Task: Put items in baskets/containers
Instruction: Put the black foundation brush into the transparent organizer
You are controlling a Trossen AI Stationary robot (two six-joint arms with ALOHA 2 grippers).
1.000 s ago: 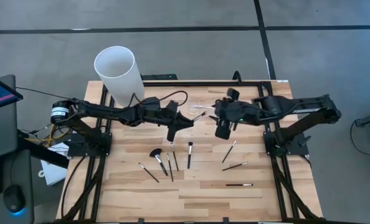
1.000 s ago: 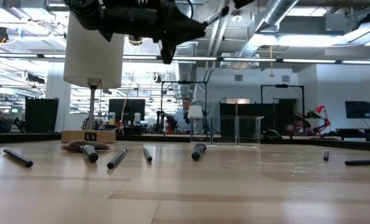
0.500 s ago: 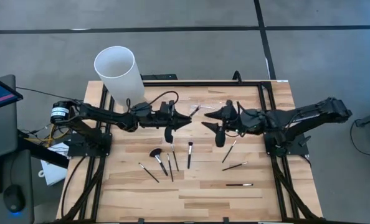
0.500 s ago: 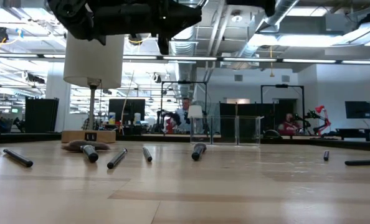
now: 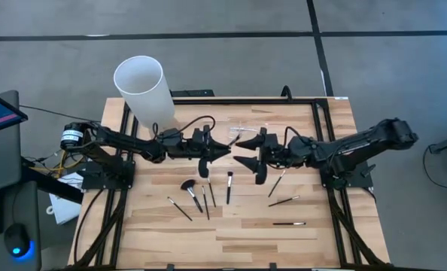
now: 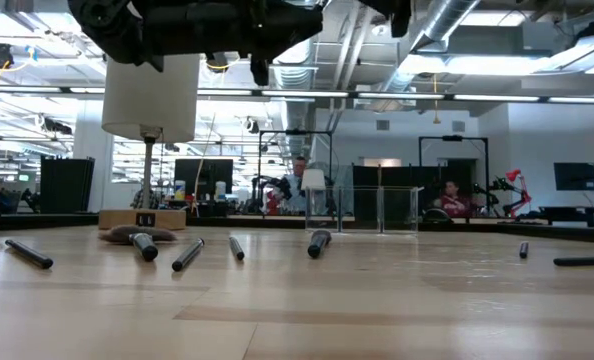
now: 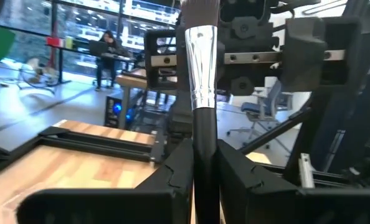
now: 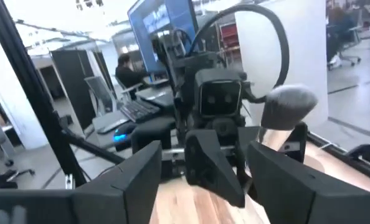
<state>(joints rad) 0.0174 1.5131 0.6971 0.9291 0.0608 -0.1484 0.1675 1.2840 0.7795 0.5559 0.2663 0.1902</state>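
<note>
Silver-ferruled dark-handled makeup brush (image 7: 200,93) sits clamped in your left end effector (image 5: 222,150) above the wooden table (image 5: 246,241); your right end effector (image 5: 244,151) faces it, fingers spread wide, empty. No legible writing.

One camera looks straight down on the whole counter (image 5: 231,226). One sits low at the counter's edge, looking across. Each wrist camera faces the other arm, close. All share the counter.

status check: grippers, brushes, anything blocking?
Left gripper shut on a brush, mid-table. Right gripper open, facing it. Other brushes on table. Nothing between them.
</note>
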